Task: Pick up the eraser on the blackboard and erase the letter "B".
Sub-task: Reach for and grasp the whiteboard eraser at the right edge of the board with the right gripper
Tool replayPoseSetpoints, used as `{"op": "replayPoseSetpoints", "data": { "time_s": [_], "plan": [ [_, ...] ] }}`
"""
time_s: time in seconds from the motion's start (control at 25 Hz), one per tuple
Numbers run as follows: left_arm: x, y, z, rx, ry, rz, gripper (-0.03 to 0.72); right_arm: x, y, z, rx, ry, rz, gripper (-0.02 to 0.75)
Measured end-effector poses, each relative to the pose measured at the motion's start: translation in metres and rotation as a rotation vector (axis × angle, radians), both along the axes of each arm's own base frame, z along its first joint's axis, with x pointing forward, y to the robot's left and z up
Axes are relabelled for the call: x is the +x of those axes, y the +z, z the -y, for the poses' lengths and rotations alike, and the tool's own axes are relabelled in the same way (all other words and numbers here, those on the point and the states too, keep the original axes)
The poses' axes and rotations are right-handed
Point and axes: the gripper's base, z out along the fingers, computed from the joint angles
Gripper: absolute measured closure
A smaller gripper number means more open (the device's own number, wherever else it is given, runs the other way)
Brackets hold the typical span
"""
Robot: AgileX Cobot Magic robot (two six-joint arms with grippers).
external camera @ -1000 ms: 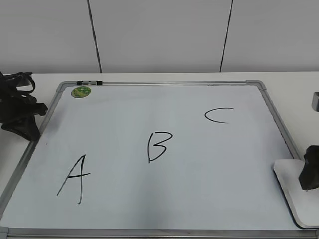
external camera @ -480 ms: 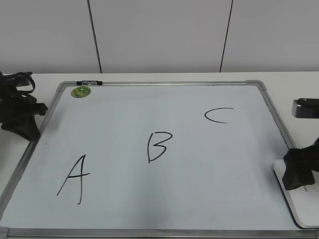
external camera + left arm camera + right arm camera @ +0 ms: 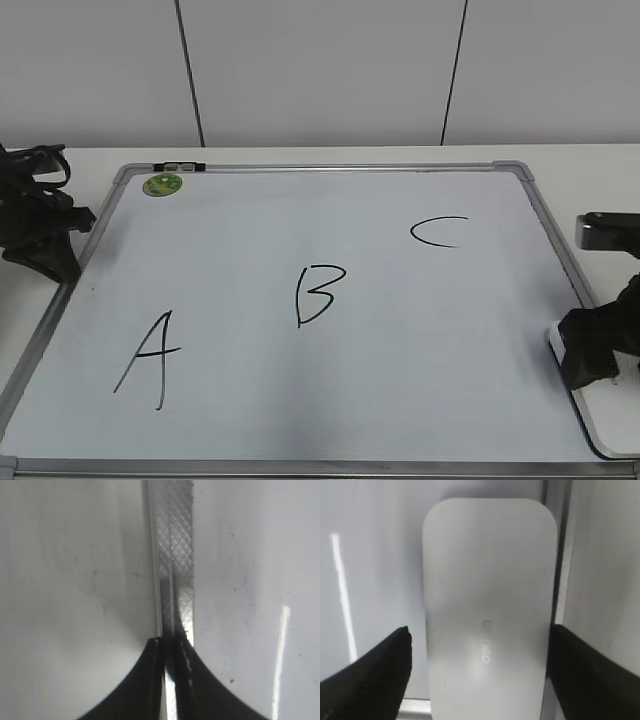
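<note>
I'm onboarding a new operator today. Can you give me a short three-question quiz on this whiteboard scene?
1. True or false: the right end effector is open, its fingers on either side of the eraser.
2. Which letter lies nearest the green sticker: a) A b) B c) C?
3. Fill in: the left end effector sits over the blackboard's metal ____.

Key: 1 true; 2 a, the A; 3 frame.

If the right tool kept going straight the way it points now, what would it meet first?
Most likely the eraser: in the right wrist view it lies directly between the open fingers of the right tool. How much gap remains above it is unclear.
</note>
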Motion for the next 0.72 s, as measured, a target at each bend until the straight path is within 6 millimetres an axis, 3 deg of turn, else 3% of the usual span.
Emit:
{"op": "replayPoseSetpoints", "data": {
  "time_s": [0.32,0.52,0.72],
  "plan": [
    [0.000,0.000,0.000,0.000,0.000,0.000,0.675,0.004,-0.015,0.001,-0.015,-0.003,-0.033,0.111],
    [0.000,0.000,0.000,0.000,0.000,0.000,0.653,0.005,-0.015,0.001,-0.018,-0.002,-0.026,0.177],
    [0.000,0.000,0.000,0.000,0.000,0.000,0.674,0.005,-0.015,0.001,-0.019,-0.001,-0.022,0.188]
  ]
}}
